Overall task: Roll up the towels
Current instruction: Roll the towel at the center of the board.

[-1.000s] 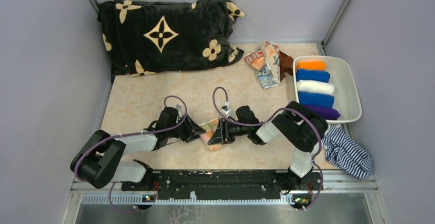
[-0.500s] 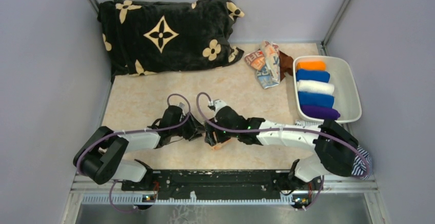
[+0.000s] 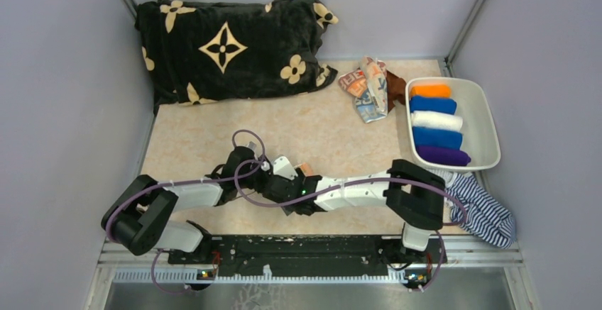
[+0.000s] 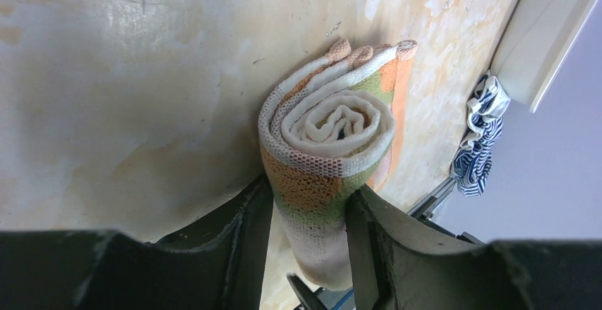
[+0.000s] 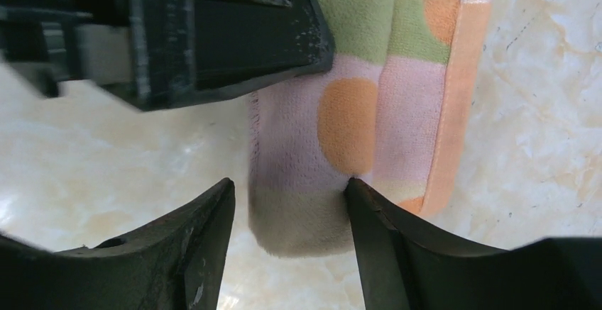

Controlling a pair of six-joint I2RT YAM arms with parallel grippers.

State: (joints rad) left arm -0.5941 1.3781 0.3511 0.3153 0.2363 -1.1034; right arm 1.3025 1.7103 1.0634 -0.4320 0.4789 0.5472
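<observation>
I hold the wound orange-peach towel (image 4: 334,125) clamped in left end effector (image 4: 307,195), on table (image 3: 213,140) well left of tray (image 3: 484,104) | right end effector (image 5: 291,196) jaws apart astride its end | five rolls (image 3: 434,122) in tray | crumpled towels (image 3: 370,86) beside tray left to roll, I judge.

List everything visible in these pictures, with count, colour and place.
table: one, beige marbled, underneath everything.
rolled towel: one, orange-peach and green, table's near middle.
tray: one, white, right side.
rolls: five, orange, blue, white, blue, purple, inside tray.
loose towels: small heap, pale printed and brown, far side, beside tray.
blanket: one, black with beige flowers, far left.
striped cloth: one, navy-and-white, near right corner.
left gripper: one, black, shut on rolled towel.
right gripper: one, black, open around rolled towel's end.
</observation>
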